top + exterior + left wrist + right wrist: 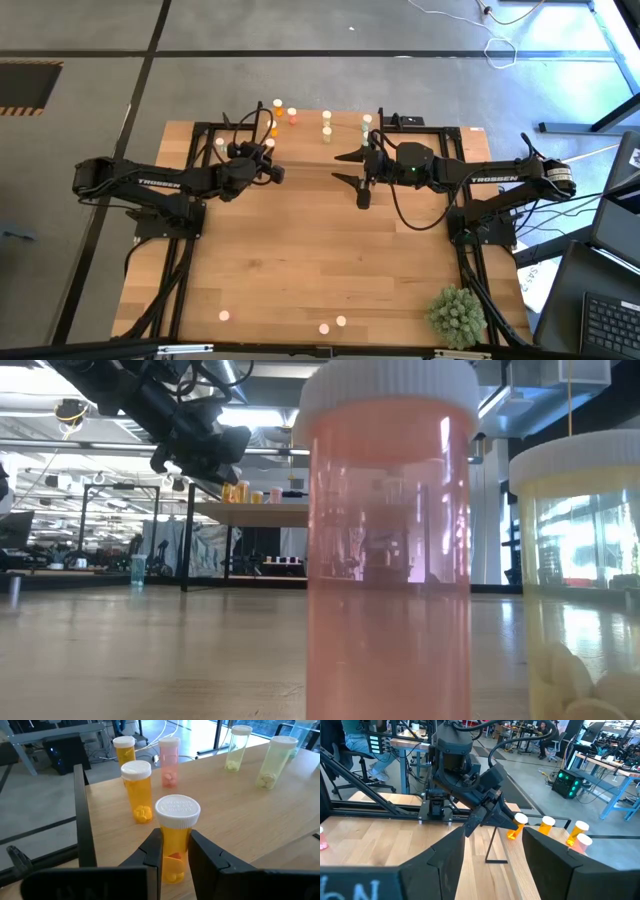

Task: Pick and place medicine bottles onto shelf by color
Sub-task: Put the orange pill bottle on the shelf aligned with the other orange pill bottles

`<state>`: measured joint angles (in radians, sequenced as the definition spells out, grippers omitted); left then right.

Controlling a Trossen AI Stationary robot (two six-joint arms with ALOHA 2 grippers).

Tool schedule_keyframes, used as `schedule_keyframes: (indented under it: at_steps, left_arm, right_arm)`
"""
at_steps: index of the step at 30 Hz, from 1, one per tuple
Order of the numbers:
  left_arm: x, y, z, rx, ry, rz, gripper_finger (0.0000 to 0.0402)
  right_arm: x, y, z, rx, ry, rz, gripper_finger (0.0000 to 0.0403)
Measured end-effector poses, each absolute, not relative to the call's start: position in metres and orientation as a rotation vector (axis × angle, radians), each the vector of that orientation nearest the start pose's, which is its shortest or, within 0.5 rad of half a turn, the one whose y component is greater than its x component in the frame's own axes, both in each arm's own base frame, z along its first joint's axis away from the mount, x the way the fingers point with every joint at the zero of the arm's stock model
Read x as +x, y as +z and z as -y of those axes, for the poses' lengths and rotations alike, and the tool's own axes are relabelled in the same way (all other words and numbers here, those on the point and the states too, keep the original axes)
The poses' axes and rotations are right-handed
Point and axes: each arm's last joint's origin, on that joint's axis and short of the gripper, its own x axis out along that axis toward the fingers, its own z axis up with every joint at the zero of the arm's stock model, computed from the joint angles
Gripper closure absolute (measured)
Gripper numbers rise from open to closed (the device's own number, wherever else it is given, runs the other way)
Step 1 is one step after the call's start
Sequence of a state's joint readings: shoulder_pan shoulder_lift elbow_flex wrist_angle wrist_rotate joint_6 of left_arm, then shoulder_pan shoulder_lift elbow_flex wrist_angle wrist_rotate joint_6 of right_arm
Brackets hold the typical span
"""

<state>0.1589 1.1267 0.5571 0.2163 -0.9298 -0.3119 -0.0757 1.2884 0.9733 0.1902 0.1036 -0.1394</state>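
My left pincer (175, 851) is clamped on an orange bottle (176, 834), one finger on each side of its body below the white cap. From above, that pincer (268, 160) sits at about ten o'clock from the table's (300, 270) middle, over the shelf (240, 795) end. Just past the held bottle stand two more orange ones (137, 790) and a pink one (170, 761) on the light wood; two pale green-yellow bottles (272, 762) stand well apart from them toward the other end.

My right pincer (352, 168) hangs at about one o'clock from the middle, fingers spread wide with nothing between them. Through it I see my left arm and the orange bottle (516, 826) it holds.

Three bottles remain at the near table edge, around six o'clock: two pink (224, 316), one pale yellow; from above I can't quite tell their colours. At table height a pink one (388, 530) fills the view, a pale yellow one (580, 570) just beside it.
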Motion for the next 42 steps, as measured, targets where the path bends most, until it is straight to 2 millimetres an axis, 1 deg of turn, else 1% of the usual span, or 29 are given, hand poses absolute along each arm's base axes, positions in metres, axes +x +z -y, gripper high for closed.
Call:
schedule_keyframes:
  at_steps: [5,10,24,29,39,42]
  left_arm:
    - [0.2164,0.2318,-0.0618,-0.171,1.178,-0.132,0.0346]
    - [0.2167,0.2318,-0.0666,-0.2,1.103,-0.15,0.0346]
    - [0.2165,0.2318,-0.0668,-0.212,1.107,-0.141,0.0344]
    - [0.2165,0.2318,-0.0669,-0.216,1.11,-0.138,0.0321]
    - [0.2165,0.2318,-0.0666,-0.223,1.111,-0.134,0.0251]
    - [0.2165,0.2319,-0.0666,-0.222,1.112,-0.134,0.0235]
  right_arm:
    - [0.2927,0.3261,0.0252,-0.141,-0.17,-0.137,0.0201]
    - [0.2927,0.3261,0.0252,-0.141,-0.17,-0.138,0.0201]
    - [0.2927,0.3261,0.0252,-0.141,-0.17,-0.138,0.0201]
    - [0.2927,0.3261,0.0252,-0.141,-0.17,-0.138,0.0201]
    - [0.2927,0.3261,0.0252,-0.141,-0.17,-0.138,0.0201]
    - [0.2927,0.3261,0.0252,-0.141,-0.17,-0.138,0.0201]
